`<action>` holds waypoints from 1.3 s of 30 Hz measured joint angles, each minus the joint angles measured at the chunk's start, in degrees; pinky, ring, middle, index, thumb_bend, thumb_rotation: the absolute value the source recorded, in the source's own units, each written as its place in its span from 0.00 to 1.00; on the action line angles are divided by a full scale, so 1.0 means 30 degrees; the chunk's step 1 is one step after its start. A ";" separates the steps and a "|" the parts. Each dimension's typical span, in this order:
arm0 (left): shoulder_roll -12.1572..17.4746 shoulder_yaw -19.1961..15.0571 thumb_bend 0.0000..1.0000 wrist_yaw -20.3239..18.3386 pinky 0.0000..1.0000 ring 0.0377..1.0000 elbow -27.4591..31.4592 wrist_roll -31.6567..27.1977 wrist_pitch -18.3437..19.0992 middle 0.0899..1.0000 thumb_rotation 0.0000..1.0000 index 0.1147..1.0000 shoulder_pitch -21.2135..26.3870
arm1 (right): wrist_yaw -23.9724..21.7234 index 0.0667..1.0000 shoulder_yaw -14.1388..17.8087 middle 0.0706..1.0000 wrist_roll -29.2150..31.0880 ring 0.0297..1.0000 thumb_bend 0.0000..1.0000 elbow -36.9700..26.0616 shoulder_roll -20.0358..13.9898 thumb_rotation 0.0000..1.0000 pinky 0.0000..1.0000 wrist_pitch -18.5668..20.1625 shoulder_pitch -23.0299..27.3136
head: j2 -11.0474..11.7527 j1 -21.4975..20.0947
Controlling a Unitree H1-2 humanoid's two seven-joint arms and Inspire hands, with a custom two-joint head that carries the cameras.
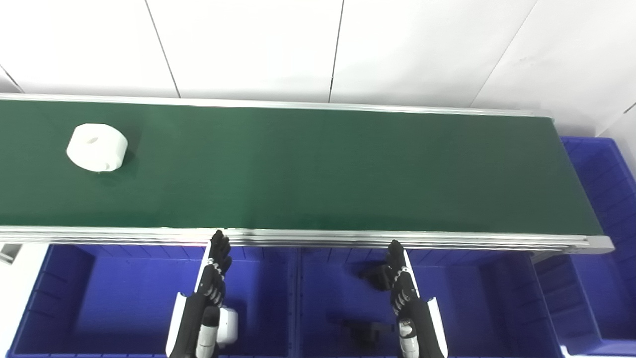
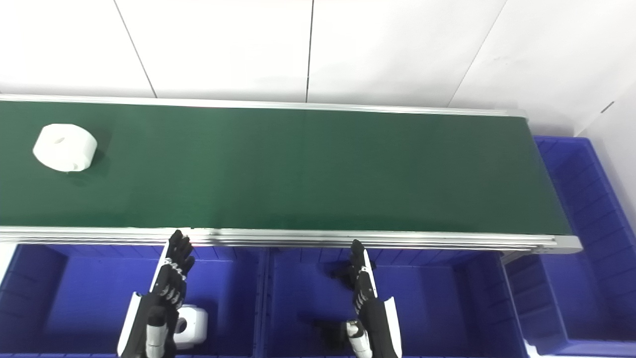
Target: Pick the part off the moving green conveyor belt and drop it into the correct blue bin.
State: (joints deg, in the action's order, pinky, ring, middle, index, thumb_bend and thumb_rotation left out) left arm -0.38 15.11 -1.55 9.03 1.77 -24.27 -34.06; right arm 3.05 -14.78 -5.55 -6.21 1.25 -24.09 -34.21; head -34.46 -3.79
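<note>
Riding the green belt [image 1: 318,169], a white ring part [image 1: 97,147] carries no legible marking; both robot hands [image 1: 214,271] [image 1: 400,278] wide, empty

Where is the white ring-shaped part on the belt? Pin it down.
The white ring-shaped part lies at the far left of the green conveyor belt in both eye views, well left of the waiting left hand.

A white round part [image 1: 97,146] with a hole in its top is lying flat near the left end of the green conveyor belt [image 1: 318,169], while blue bins [image 1: 124,293] are sitting below the belt's near edge.
</note>
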 measured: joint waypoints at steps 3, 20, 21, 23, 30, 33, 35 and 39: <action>-0.0118 0.0174 0.89 0.0079 0.99 1.00 -0.0193 0.0396 -0.0057 1.00 1.00 1.00 0.0097 | -0.0013 1.00 0.0102 1.00 0.0217 1.00 0.99 0.0155 -0.0209 1.00 1.00 -0.0004 0.0055 | 0.0324 0.0678; -0.0311 0.1071 0.94 0.1398 0.90 0.95 -0.1937 0.1384 -0.0108 0.99 1.00 1.00 0.0815 | -0.0587 1.00 0.0696 1.00 0.1840 1.00 1.00 0.1794 -0.0891 1.00 1.00 -0.0010 0.0769 | 0.2667 0.3197; -0.0311 0.1125 0.94 0.1482 0.90 0.95 -0.1958 0.1387 -0.0108 0.99 1.00 1.00 0.0834 | -0.0670 1.00 0.0733 1.00 0.1881 1.00 1.00 0.1827 -0.0896 1.00 1.00 -0.0009 0.0777 | 0.2667 0.3226; -0.0310 0.1223 0.94 0.1594 0.89 0.95 -0.1959 0.1384 -0.0108 0.99 1.00 1.00 0.0835 | -0.0757 1.00 0.0823 1.00 0.1984 1.00 0.99 0.1823 -0.0877 1.00 1.00 -0.0009 0.0776 | 0.2580 0.3343; -0.0294 0.1591 0.87 0.1942 0.89 0.94 -0.1959 0.1445 -0.0108 0.98 0.99 1.00 0.0889 | -0.0806 1.00 0.1092 1.00 0.2103 1.00 0.98 0.1816 -0.0852 1.00 1.00 -0.0009 0.0830 | 0.2375 0.3986; 0.0013 0.2051 0.91 0.2898 0.74 0.86 -0.1951 0.2267 -0.0108 0.93 0.99 0.99 0.1131 | -0.0961 1.00 0.1130 1.00 0.2271 1.00 0.99 0.1806 -0.0846 1.00 1.00 -0.0009 0.0922 | 0.2084 0.4367; 0.0746 0.3086 0.83 0.4435 0.65 0.82 -0.1848 0.3796 -0.0107 0.91 0.98 0.94 0.1526 | -0.1109 1.00 0.1121 1.00 0.2319 1.00 0.99 0.1731 -0.0817 1.00 1.00 -0.0008 0.0966 | 0.1908 0.4485; 0.3408 0.5638 0.85 0.9210 0.53 0.76 -0.1133 0.8013 -0.0082 0.86 0.85 0.84 0.2643 | -0.1145 1.00 0.1095 1.00 0.2298 1.00 1.00 0.1681 -0.0714 1.00 1.00 -0.0007 0.0980 | 0.1673 0.4370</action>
State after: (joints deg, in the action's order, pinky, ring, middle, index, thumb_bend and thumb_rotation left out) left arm 9.84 32.03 26.08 5.63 25.81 -24.52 -26.13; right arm -0.38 -11.49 1.34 -1.16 -0.89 -24.11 -31.27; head -29.44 9.32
